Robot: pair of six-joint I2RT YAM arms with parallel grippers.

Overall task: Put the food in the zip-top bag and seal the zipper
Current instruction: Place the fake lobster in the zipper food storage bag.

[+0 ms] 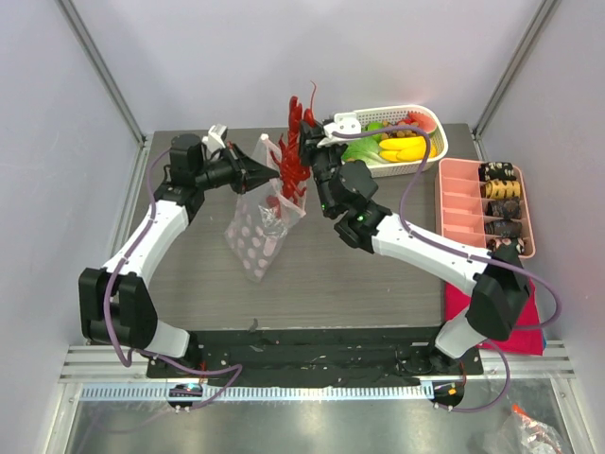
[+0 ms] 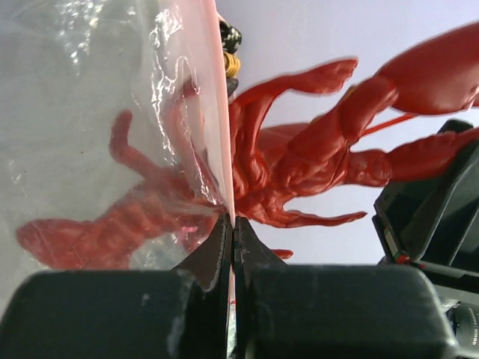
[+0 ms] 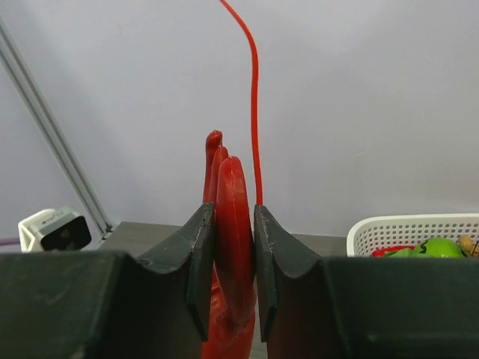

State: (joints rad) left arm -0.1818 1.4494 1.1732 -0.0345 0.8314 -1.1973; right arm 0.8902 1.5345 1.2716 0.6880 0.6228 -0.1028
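Note:
The clear zip-top bag (image 1: 253,235) hangs over the table, its dotted bottom resting on the surface. My left gripper (image 1: 267,176) is shut on its mouth edge; the left wrist view shows the jaws (image 2: 230,221) pinching the plastic at the pinkish zipper strip (image 2: 218,97). A red toy food (image 1: 295,161), lobster-like with claws and thin feelers, stands upright at the bag's mouth. My right gripper (image 1: 309,148) is shut on it (image 3: 232,196). Part of the toy (image 2: 299,164) shows through the bag's plastic (image 2: 90,112).
A white lattice basket (image 1: 424,115) at the back right holds yellow bananas (image 1: 408,148) and green fruit (image 3: 438,247). A pink compartment tray (image 1: 456,203) with dark brown items sits at the right edge. A red cloth (image 1: 529,326) lies under the right arm's base.

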